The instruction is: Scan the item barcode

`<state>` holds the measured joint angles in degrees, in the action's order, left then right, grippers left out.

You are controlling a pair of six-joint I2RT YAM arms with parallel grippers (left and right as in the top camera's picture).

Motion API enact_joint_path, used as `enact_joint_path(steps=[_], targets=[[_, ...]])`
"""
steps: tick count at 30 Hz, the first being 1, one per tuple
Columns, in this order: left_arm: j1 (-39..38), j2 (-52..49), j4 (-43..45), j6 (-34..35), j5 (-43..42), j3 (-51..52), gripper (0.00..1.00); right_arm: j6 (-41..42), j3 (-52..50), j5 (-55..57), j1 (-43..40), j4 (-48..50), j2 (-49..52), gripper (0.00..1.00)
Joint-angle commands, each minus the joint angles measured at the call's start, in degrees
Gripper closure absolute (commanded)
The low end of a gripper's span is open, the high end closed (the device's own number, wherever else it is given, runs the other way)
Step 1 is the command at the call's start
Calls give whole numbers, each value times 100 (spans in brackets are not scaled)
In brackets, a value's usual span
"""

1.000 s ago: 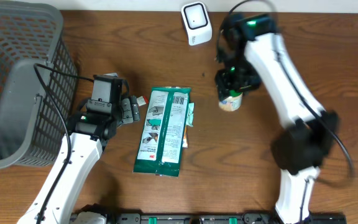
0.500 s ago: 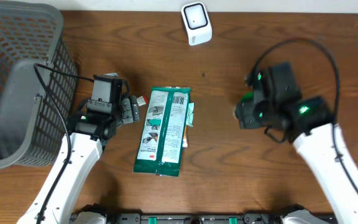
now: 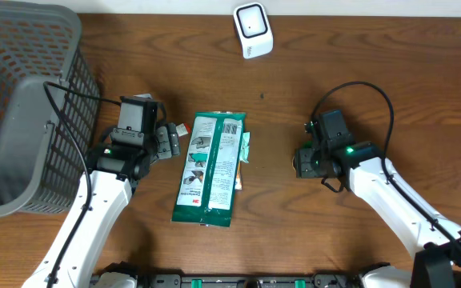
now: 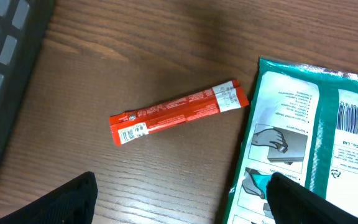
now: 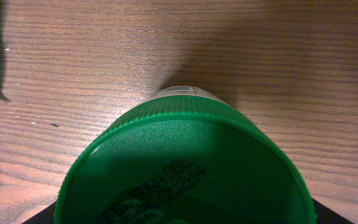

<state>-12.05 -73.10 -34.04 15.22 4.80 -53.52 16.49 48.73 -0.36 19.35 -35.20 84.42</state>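
Observation:
My right gripper (image 3: 306, 160) is shut on a jar with a green lid (image 5: 182, 165). The lid fills the lower half of the right wrist view, and a strip of pale label shows beyond it. From overhead the gripper hides the jar, at the table's middle right. The white scanner (image 3: 252, 30) stands at the back edge, well away from that gripper. My left gripper (image 3: 169, 141) is open over bare wood, between a red stick packet (image 4: 179, 112) and a green-and-white pouch (image 3: 210, 168); its right fingertip (image 4: 300, 202) overlaps the pouch's edge.
A large grey mesh basket (image 3: 22, 104) fills the left end of the table, close behind my left arm. The pouch (image 4: 309, 137) carries a printed barcode (image 4: 355, 118) at its far end.
My right arm has carried the jar away from the scanner, towards the front and down to the table's middle right. The left arm, the pouch and the red packet have not moved.

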Motion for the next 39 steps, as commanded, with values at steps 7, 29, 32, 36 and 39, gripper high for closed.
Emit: enact_joint_path(steps=[7,29,32,36,39], targets=[[26,-24,0,31,15,-109,12,299,61,-149,-20,85,352,1],[26,-24,0,31,15,-109,12,-949,1290,-2074,-2092,-1237,52,34],[26,-24,0,33,15,-109,12,-927,1141,-2004,-2371,-1016,72,90],[26,-24,2,33,15,-109,12,-737,704,-2006,-2511,-240,103,99],[26,-24,0,33,15,-109,12,-560,289,-2006,-2492,415,109,99]])
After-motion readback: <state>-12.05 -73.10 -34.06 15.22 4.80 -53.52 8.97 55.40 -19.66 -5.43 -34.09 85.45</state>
